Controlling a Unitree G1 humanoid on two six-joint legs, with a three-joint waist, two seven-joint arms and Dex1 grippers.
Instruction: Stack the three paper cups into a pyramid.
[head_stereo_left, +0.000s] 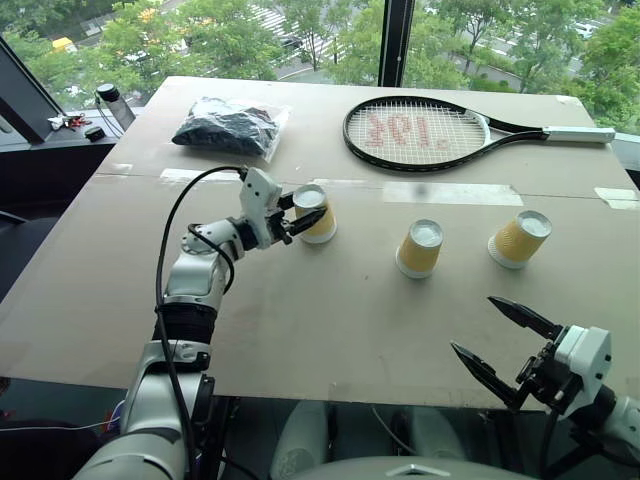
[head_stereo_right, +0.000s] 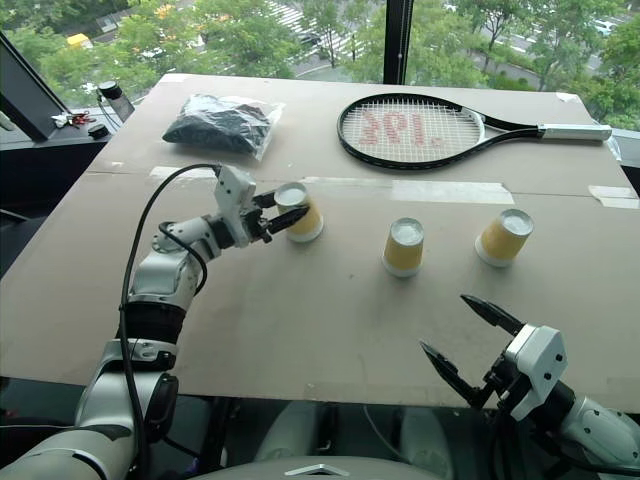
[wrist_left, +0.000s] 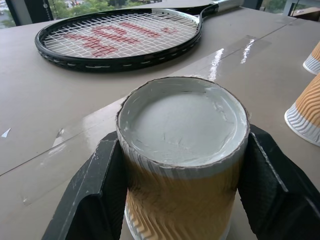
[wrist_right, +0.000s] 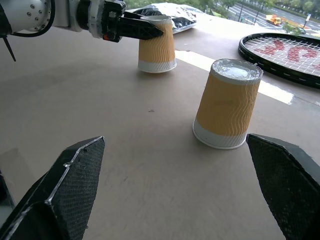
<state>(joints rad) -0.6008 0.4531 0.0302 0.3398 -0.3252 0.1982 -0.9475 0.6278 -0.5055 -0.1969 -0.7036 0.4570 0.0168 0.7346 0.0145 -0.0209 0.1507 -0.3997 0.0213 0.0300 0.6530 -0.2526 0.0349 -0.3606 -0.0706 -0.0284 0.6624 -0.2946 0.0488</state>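
Left gripper (head_stereo_left: 303, 213) pinches the leftmost paper cup (head_stereo_left: 318, 214), right gripper (head_stereo_left: 498, 342) hangs spread; next, lift and carry it toward the middle cup (head_stereo_left: 420, 248).

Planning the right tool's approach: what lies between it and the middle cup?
Bare tabletop. In the right wrist view nothing sits between the open right tool and the middle cup.
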